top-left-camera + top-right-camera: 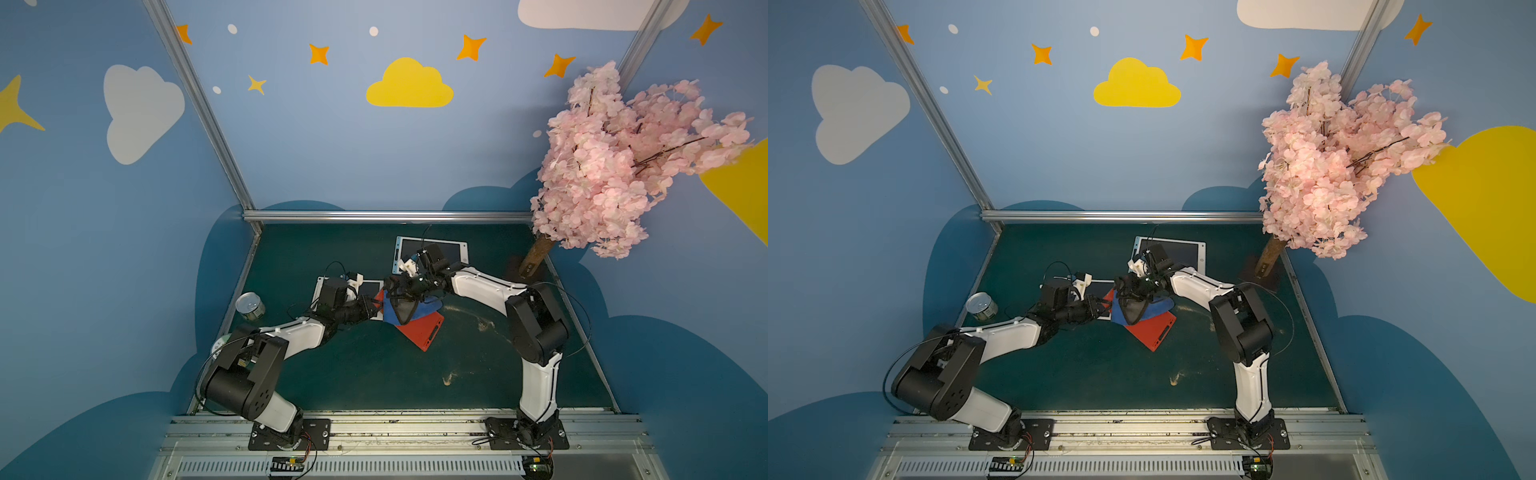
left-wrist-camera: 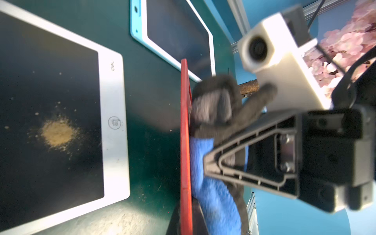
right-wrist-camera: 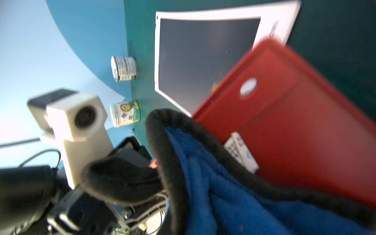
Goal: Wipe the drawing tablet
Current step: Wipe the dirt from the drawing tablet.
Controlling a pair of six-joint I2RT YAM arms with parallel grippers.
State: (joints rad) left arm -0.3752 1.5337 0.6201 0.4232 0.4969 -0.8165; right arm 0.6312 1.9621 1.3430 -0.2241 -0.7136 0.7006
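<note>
Far out at 9 o'clock on the worktop stand the cans, two of them, one half hidden behind the left arm. Just right of them, near centre, lies the white-framed drawing tablet, flat, with one tan powder heap on its dark screen, not yet wiped. The left pincer is clenched at the tablet's 3 o'clock edge. The left wrist view is blurred there, but it seems to be nipping the rim of the single red board, which overlaps that side of the tablet. On the board lies the one cloth, blue with black trim, and the right pincer is clamped on its black edge and lifts it. At 12 o'clock lies a second tablet, the blue-framed tablet, so three tablets in all, counting the red board. At 2 o'clock is one blossom tree, and two powder smears mark the worktop toward 4 o'clock.

The risks, as I judge them:
- The two wrists are very close, so a sweep toward 9 o'clock could knock them together.
- A slack cloth may drag the board across the heap.
- A hard stroke could scatter powder onto the worktop instead of gathering it.
- A thin pinch on the trim could slip mid-wipe.
</note>
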